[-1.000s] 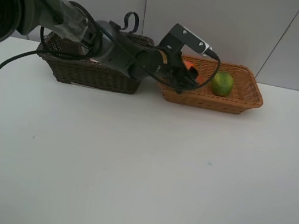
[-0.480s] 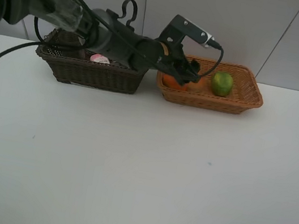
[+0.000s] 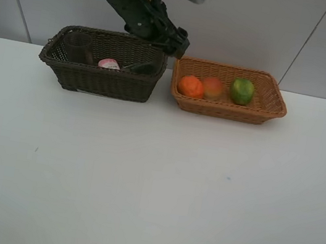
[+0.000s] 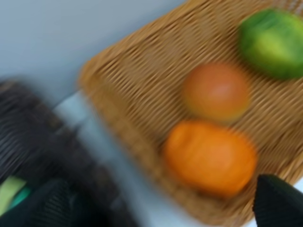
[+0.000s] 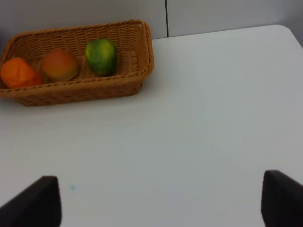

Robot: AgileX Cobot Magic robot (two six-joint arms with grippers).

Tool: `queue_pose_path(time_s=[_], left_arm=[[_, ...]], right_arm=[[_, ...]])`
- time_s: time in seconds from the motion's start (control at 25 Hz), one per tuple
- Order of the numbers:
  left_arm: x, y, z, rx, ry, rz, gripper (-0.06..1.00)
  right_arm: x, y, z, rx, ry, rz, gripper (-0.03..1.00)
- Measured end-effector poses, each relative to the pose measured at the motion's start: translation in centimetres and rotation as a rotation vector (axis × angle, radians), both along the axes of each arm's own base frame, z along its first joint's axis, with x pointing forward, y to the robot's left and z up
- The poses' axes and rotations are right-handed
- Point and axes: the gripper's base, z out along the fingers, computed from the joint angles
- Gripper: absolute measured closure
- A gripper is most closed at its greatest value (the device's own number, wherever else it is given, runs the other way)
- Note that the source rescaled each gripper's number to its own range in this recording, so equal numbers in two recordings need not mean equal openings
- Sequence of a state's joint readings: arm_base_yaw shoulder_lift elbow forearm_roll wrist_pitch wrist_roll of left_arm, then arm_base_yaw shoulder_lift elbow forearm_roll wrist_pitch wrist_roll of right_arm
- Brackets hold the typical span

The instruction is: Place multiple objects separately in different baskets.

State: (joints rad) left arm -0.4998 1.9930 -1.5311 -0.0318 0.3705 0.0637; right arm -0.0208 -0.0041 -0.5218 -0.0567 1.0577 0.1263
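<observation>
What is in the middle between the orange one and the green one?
The peach sits between the tangerine and lime, seen from the high camera.

Orange tangerine (image 3: pixel 190 86); green lime (image 3: pixel 241 91); dark brown basket (image 3: pixel 101 78).

white table (image 3: pixel 153 183) | on it: dark brown basket (image 3: pixel 101 80), light tan basket (image 3: pixel 227 110), side by side

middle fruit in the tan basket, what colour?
Red-orange fading to yellow: the peach, between tangerine and lime. Right wrist view shows it best.
</observation>
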Motion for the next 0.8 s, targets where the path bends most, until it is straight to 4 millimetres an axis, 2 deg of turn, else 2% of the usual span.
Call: queue_pose_path(time_s=[0.16, 0.28, 0.36, 0.52, 0.68, 0.8], left_arm=[[-1.3, 6.0, 2.6, -0.017, 0.072, 0.154, -0.05], [-3.5, 10.3, 4.6, -0.041, 0.074, 0.251, -0.05], [-5.8, 12.7, 6.4, -0.060, 0.046, 0.301, -0.05], [-11.9, 16.2, 9.3, -0.067, 0.000, 0.355, -0.05], [-18.4, 17.9, 11.2, -0.044, -0.055, 0.354, -0.05], [-23.1, 19.0, 11.8, -0.021, -0.078, 0.357, -0.05]], right_arm=[[0.0, 0.0, 0.0, 0.000, 0.000, 0.000, 0.12], [0.0, 0.0, 0.0, 0.000, 0.000, 0.000, 0.12], [0.0, 0.0, 0.0, 0.000, 0.000, 0.000, 0.12], [0.0, 0.0, 0.0, 0.000, 0.000, 0.000, 0.12], [0.0, 0.0, 0.0, 0.000, 0.000, 0.000, 0.12], [0.0, 0.0, 0.0, 0.000, 0.000, 0.000, 0.12]])
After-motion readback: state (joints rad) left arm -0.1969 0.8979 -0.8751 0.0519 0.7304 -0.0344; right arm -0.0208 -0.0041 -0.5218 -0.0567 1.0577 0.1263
